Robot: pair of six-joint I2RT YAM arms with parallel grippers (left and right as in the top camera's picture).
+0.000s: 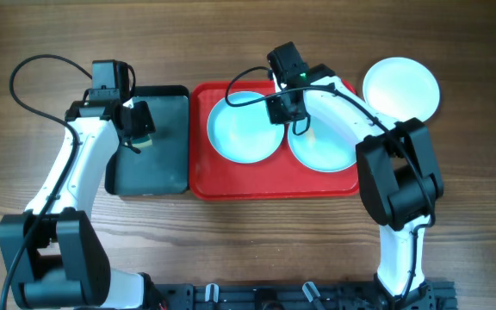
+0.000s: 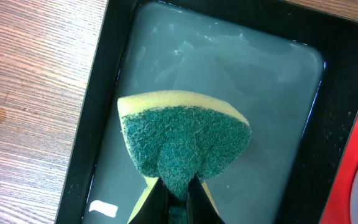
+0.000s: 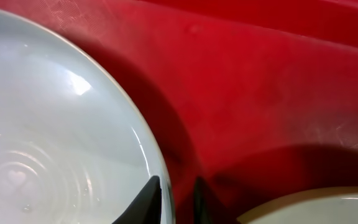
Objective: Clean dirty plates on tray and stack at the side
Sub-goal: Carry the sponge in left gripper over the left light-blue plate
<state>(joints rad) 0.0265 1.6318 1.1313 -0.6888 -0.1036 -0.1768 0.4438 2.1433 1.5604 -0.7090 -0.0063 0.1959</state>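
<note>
your left gripper (image 2: pixel 180 198) has its jaws pressed tight on the green sponge (image 2: pixel 185 140), holding it over the water (image 2: pixel 229 74) in the black tray (image 2: pixel 89 143), likely to wet it for scrubbing. on the red tray (image 1: pixel 274 188), your right gripper (image 3: pixel 178 199) sits astride the rim of the left aqua plate (image 1: pixel 241 133), jaws narrowly apart. you cannot tell whether they bite. the right aqua plate (image 1: pixel 325 155) crowds that rim closely. the white plate (image 1: pixel 401 84) lies on the table (image 1: pixel 472 215) beside the tray, apparently starting the stack.
</note>
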